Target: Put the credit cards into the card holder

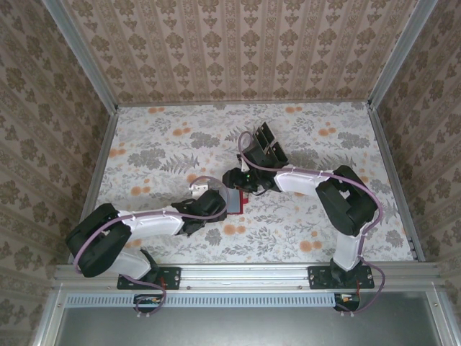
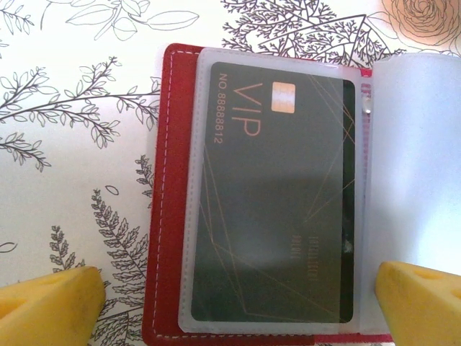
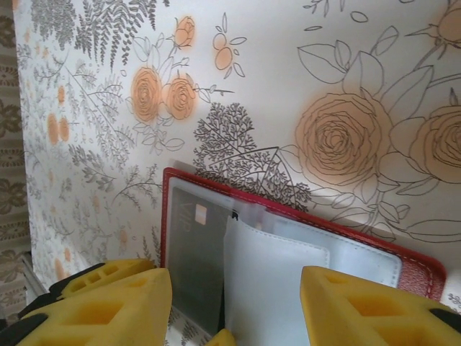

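One credit card (image 2: 277, 209) sits sleeved in the open card holder (image 2: 162, 216), further cards (image 1: 268, 143) wait at its 1 o'clock; left pincer (image 2: 234, 299) wide, right pincer (image 3: 238, 306) half-parted, both empty.

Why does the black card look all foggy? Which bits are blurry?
Left wrist view: the card lies under a milky plastic sleeve, which dulls it, and the left claw's yellow fingers are out of focus. Right wrist view: the right claw's fingers are blurry too. Top view: even light, tiny details lost.
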